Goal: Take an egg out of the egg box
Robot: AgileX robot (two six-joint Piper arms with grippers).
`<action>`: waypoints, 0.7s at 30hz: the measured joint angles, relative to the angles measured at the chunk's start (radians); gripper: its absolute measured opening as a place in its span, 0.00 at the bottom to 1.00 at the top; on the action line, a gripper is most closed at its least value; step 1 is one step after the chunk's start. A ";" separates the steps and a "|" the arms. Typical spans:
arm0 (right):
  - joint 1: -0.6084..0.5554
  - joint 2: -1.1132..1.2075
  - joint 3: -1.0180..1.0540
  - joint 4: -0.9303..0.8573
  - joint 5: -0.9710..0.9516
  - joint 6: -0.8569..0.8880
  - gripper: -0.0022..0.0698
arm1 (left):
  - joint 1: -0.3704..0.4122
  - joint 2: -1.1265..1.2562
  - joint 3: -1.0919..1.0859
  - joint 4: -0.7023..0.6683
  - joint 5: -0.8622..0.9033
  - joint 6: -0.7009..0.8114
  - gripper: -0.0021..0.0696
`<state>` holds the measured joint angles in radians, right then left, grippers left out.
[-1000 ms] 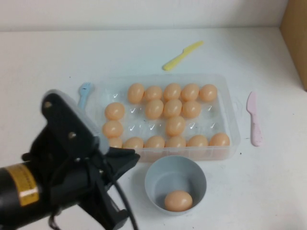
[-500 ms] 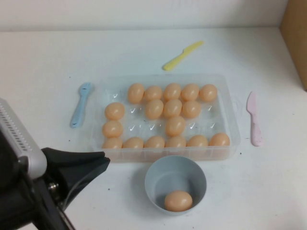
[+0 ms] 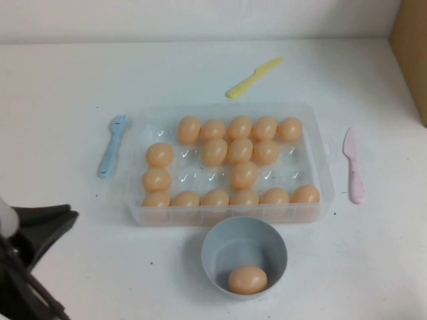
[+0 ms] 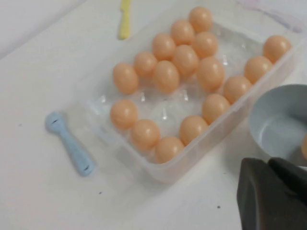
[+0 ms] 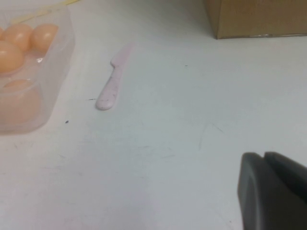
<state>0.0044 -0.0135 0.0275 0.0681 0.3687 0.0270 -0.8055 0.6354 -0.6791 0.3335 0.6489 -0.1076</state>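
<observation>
The clear egg box (image 3: 322, 167) sits mid-table and holds several peach-orange eggs (image 3: 215, 151). One more egg (image 3: 247, 279) lies in the round grey-blue bowl (image 3: 220, 241) just in front of the box. My left gripper (image 3: 63, 215) is at the front left edge of the high view, shut and empty, well away from the box. In the left wrist view its fingers (image 4: 268, 162) are pressed together near the bowl (image 4: 280, 120) and the box (image 4: 98, 103). My right gripper (image 5: 265, 155) shows only in the right wrist view, shut and empty over bare table.
A blue fork (image 3: 112, 145) lies left of the box, a yellow knife (image 3: 253, 77) behind it and a pink knife (image 3: 353, 165) to its right. A cardboard box (image 3: 410, 53) stands at the far right edge.
My left arm has drawn back toward the front left, leaving most of the high view. The eggs, box and bowl have not moved.
</observation>
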 joint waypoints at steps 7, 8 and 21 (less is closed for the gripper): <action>0.000 0.000 0.000 0.000 0.000 0.000 0.01 | 0.235 -0.160 0.194 0.025 -0.203 -0.065 0.03; 0.000 0.000 0.000 0.000 0.000 0.000 0.01 | 0.267 -0.191 0.230 0.022 -0.248 -0.065 0.03; 0.000 0.000 0.000 0.000 0.000 0.000 0.01 | 0.694 -0.598 0.640 -0.302 -0.680 0.179 0.03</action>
<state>0.0044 -0.0135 0.0275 0.0681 0.3687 0.0270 -0.1112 0.0370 -0.0387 0.0318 -0.0308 0.0713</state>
